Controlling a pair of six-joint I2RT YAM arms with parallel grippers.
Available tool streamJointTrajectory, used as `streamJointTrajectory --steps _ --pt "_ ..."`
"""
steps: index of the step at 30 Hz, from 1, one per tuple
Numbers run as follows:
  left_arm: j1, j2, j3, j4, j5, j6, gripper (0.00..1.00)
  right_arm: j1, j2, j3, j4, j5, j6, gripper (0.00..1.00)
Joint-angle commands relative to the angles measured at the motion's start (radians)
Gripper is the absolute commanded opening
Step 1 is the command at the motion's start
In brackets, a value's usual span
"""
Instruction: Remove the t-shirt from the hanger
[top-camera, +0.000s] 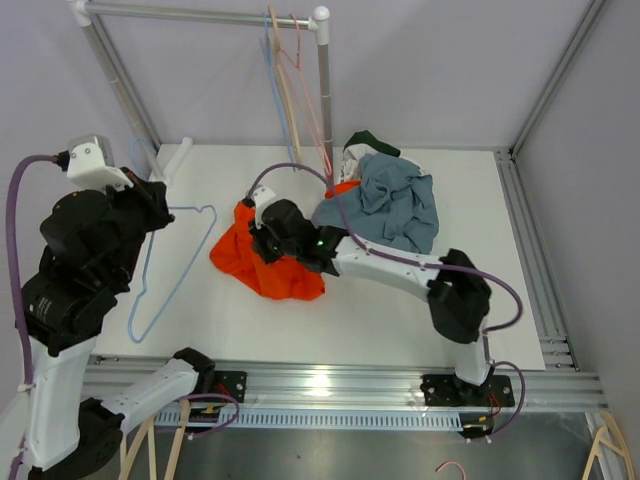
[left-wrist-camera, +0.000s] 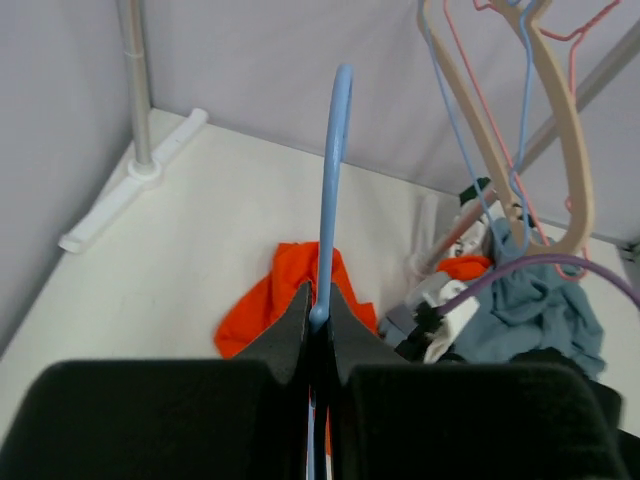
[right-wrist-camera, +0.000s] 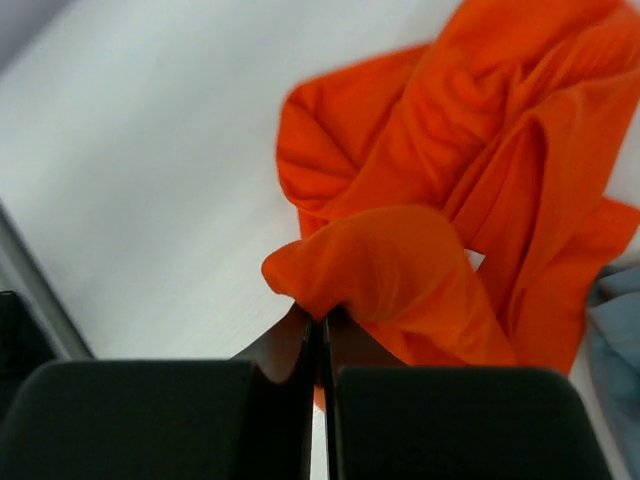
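Top external: t-shirt (top-camera: 240, 255) lies mid table (top-camera: 400, 310), hanger (top-camera: 190, 209) near left edge.

white table (top-camera: 400, 320), orange t-shirt (top-camera: 285, 275), grey-blue clothes heap (top-camera: 400, 205)

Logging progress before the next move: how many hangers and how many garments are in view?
Hangers: 4 (blue one in the left gripper, 3 others on the rail)
Garments: at least 5 (orange t-shirt, grey-blue one, dark green, white and orange ones by it; the pile may hide more)
Total: at least 9
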Motion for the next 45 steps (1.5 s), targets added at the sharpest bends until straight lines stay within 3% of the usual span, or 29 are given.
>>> streamJointTrajectory --steps 1,5,6,9,11,12,14,18,23,28,29,30,31,32,35,41,42,45 --pt "0.019 0.026 0.048 0.109 -0.035 0.120 0.01 -0.023 0.145 0.133 -0.199 -0.058 0.044 0.00" --pt "0.025 0.032 0.083 0.199 0.014 0.216 0.01 -0.030 0.272 0.324 -0.334 -0.042 0.044 0.03" --pt "0.025 0.033 0.100 0.210 0.016 0.229 0.01 -0.032 0.289 0.380 -0.357 -0.036 0.039 0.13" --pt "0.028 0.035 0.129 0.259 -0.003 0.282 0.01 -0.035 0.349 0.448 -0.436 -0.039 0.021 0.66" --pt "0.031 0.052 0.155 0.276 -0.019 0.310 0.01 -0.035 0.386 0.499 -0.480 -0.016 0.011 0.81" --pt "0.035 0.058 0.171 0.277 -0.021 0.318 0.01 -0.038 0.398 0.509 -0.493 -0.017 0.010 0.83" --pt "0.041 0.078 0.189 0.279 -0.018 0.321 0.01 -0.046 0.423 0.534 -0.525 -0.037 0.008 0.98" --pt "0.070 0.089 0.162 0.354 0.045 0.347 0.01 -0.052 0.504 0.600 -0.608 -0.062 -0.007 1.00" --pt "0.209 0.136 0.152 0.400 0.253 0.310 0.01 -0.059 0.616 0.666 -0.710 -0.052 -0.016 1.00" --pt "0.246 0.179 0.102 0.506 0.375 0.305 0.01 -0.075 0.650 0.661 -0.718 -0.042 -0.012 0.97" --pt "0.252 0.187 0.096 0.517 0.384 0.307 0.01 -0.075 0.656 0.661 -0.720 -0.048 -0.013 0.88" --pt "0.255 0.197 0.102 0.524 0.384 0.313 0.01 -0.079 0.658 0.661 -0.723 -0.057 -0.015 0.55" --pt "0.258 0.220 0.113 0.535 0.382 0.315 0.01 -0.079 0.658 0.654 -0.729 -0.063 -0.013 0.31" --pt "0.274 0.231 0.116 0.546 0.392 0.316 0.01 -0.081 0.656 0.648 -0.733 -0.063 -0.010 0.00" --pt "0.326 0.278 0.116 0.598 0.451 0.303 0.01 -0.070 0.597 0.547 -0.726 -0.155 -0.015 0.00" --pt "0.349 0.337 0.054 0.766 0.559 0.249 0.01 -0.023 0.163 0.127 -0.586 -0.376 -0.021 0.00" --pt "0.349 0.337 0.019 0.793 0.539 0.258 0.01 -0.013 0.044 0.103 -0.606 -0.376 -0.024 0.00" --pt "0.349 0.361 0.019 0.840 0.497 0.275 0.01 0.014 -0.118 0.071 -0.649 -0.359 -0.016 0.00"
